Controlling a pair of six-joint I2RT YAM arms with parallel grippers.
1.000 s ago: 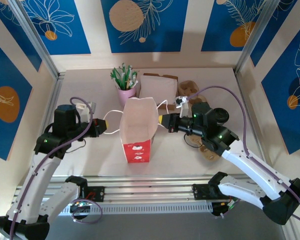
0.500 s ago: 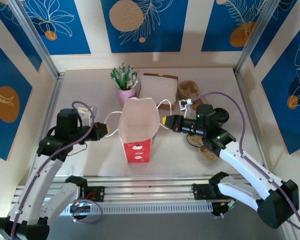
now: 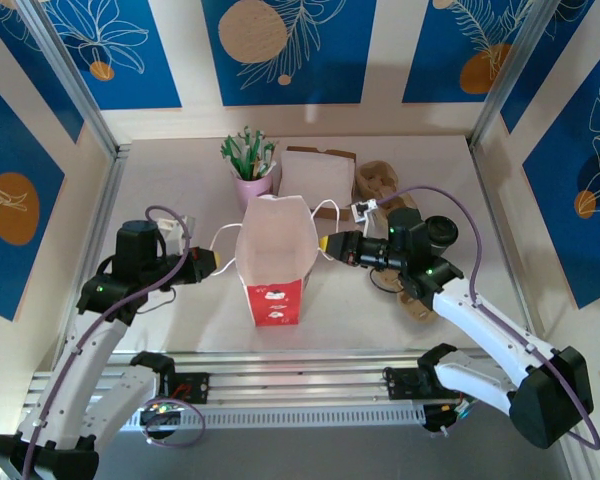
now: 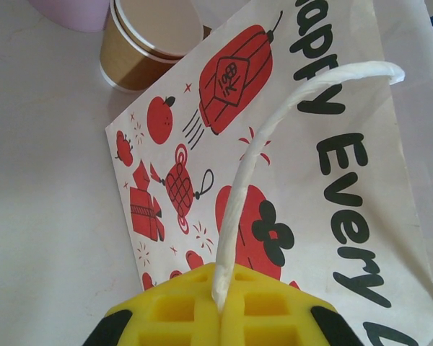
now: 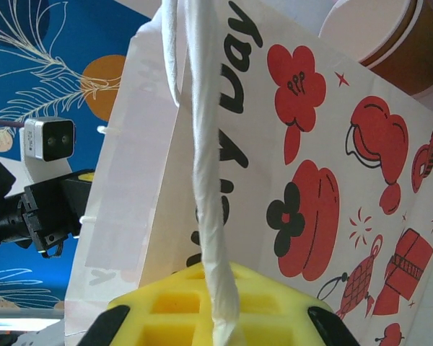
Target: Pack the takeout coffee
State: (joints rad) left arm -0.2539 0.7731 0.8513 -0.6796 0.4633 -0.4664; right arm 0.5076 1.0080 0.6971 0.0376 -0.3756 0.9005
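White paper bag (image 3: 277, 258) with red lanterns, flowers and black lettering stands upright and open-mouthed at the middle of the tabletop (image 3: 180, 170), between two robot arms. The left tool (image 3: 211, 262) is clenched on the bag's left handle (image 4: 274, 137), a twisted white paper cord that rises from between its yellow pads (image 4: 180, 310) in the left wrist view. The right tool (image 3: 327, 245) is clenched on the right handle (image 5: 202, 144), a doubled white cord that hangs down into its yellow pads (image 5: 173, 313). Both handles are drawn outward, away from the bag's sides.

The takeout coffee (image 3: 417, 304) appears to be on the tabletop, outside the bag, though which of the items there it is cannot be made out clearly.

Behind the bag, toward the back wall, a pink cup (image 3: 252, 186) holds green and white sticks. Just right of it lies a flat kraft box (image 3: 318, 168), and beyond that a crumpled brown paper item (image 3: 377, 180). In the left wrist view a lidless tan cup (image 4: 141, 50) with a white inside stands just beside the pink cup, close to the bag's printed side.
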